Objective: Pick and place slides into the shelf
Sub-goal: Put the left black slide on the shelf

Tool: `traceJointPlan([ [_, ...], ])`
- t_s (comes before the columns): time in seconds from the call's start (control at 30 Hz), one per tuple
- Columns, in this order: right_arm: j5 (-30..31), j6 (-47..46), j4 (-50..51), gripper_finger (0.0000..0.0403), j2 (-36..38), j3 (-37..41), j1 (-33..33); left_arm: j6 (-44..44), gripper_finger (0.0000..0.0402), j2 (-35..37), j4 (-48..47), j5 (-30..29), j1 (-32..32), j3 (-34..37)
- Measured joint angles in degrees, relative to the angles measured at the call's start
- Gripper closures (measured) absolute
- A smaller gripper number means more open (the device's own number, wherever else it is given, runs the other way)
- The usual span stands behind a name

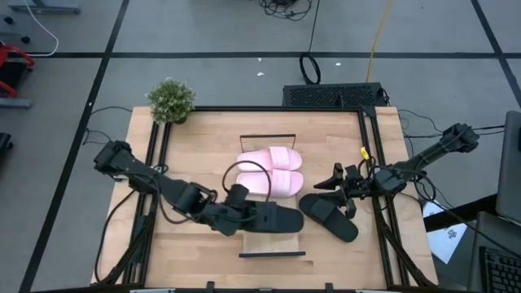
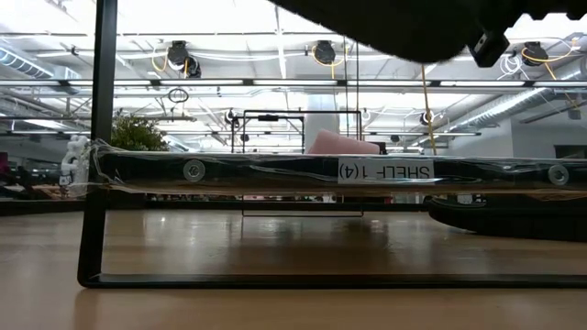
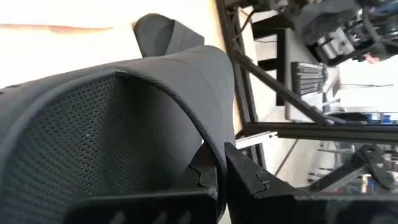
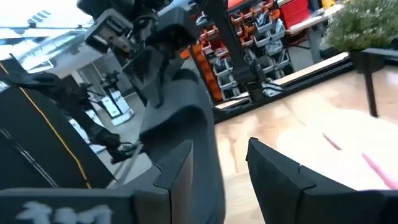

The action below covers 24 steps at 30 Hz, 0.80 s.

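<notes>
The shelf point(image 1: 273, 241) is a narrow wooden board with black end bars, running far to near at the table's middle; it also shows in the low view point(image 2: 275, 171). Two pale pink slides point(image 1: 270, 171) lie side by side on its far half. My left gripper point(image 1: 241, 213) is shut on a black slide point(image 1: 277, 218), which hangs above the shelf's near half point(image 2: 413, 27). A second black slide point(image 1: 330, 216) rests sole down on the table right of the shelf. My right gripper point(image 1: 327, 185) is open high above that slide's far end. My left gripper point(image 3: 214, 180) pinches the black slide at the edge of its wide strap point(image 3: 208, 140), near the slide's left end. The fingers reach in slanting down from the table's left, along the slide. The slide is lifted clear, lying about level above the shelf board.
A small potted plant point(image 1: 171, 99) stands at the table's far left corner. Black frame rails point(image 1: 370, 155) run along the table's sides, and a dark box point(image 1: 334, 95) sits beyond the far edge. Bare wood point(image 1: 195, 155) lies left of the shelf.
</notes>
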<state>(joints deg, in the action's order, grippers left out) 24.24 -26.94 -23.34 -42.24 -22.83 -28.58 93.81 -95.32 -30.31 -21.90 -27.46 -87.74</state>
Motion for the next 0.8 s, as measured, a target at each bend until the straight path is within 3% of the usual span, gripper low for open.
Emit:
traceJointPlan([
  [0.8, 0.0, 3.9, 1.3, 0.0261, 0.6, 0.0, 0.9, 8.9, 0.0401, -7.0, -2.7, 2.9, -0.6, 0.0],
])
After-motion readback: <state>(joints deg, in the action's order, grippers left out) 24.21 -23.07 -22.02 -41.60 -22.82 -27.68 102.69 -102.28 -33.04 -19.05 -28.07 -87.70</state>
